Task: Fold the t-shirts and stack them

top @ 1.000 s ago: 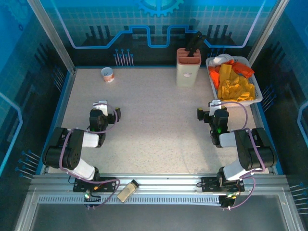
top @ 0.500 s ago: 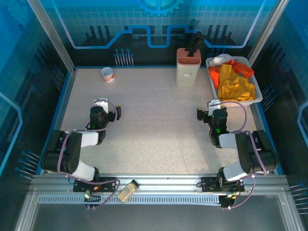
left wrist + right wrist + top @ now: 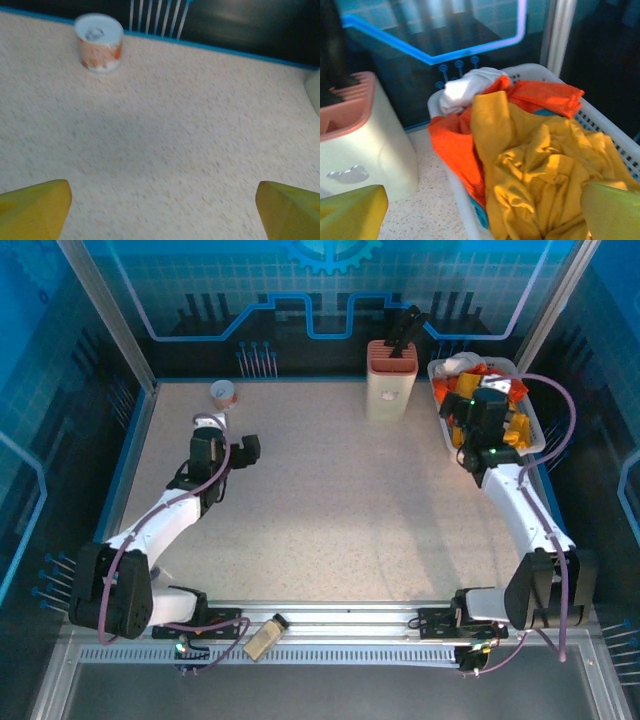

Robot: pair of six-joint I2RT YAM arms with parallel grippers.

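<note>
No legible text, labels or numbers anywhere.

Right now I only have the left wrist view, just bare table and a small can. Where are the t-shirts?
Observer: They are piled in a white basket at the far right corner of the table. None is spread out yet.
Operator: Is the right arm near them?
Observer: Yes, the right gripper hangs over the basket, jaws open and holding nothing.
Operator: Which shirt is on top?
Observer: The golden-yellow shirt, crumpled, lying over an orange-red shirt.
</note>
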